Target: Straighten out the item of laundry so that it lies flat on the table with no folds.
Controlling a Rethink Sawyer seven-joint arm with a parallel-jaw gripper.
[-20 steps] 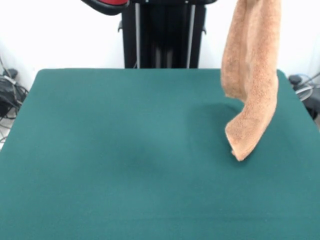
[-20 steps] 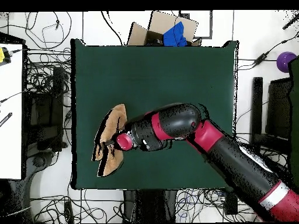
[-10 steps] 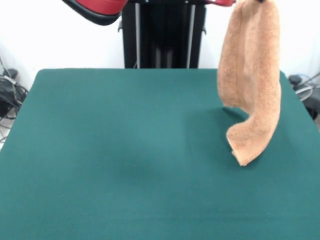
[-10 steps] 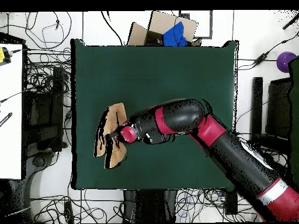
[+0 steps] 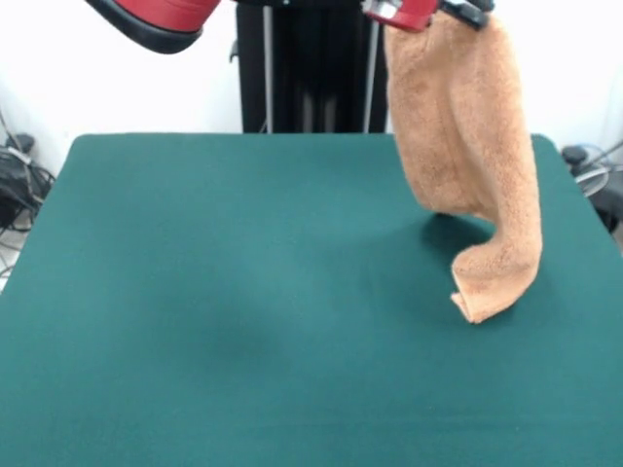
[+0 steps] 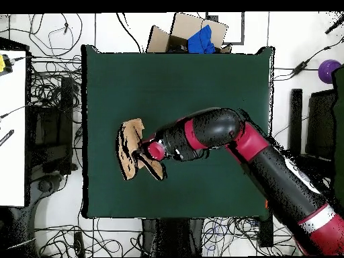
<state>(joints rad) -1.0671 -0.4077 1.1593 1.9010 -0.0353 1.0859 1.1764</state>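
Observation:
The item of laundry (image 5: 467,126), an orange-tan terry towel, hangs doubled over from my gripper (image 5: 463,13) at the top edge of the front view. My gripper is shut on its upper end. The towel's lower end curls and touches the green table (image 5: 243,292) near the right side. In the overhead view the towel (image 6: 129,144) shows as a narrow bunched strip near the table's (image 6: 201,80) left edge, with the gripper (image 6: 144,153) right beside it under the red and black arm.
A cardboard box with a blue thing (image 6: 195,33) stands past the table's top edge in the overhead view. Cables lie all around the table. A white desk (image 6: 12,127) is at the left and a purple ball (image 6: 328,69) at the right.
The arm has carried the towel's held end leftward in the front view. The hanging part has swung with it, while the lower end stays on the table at about the same spot.

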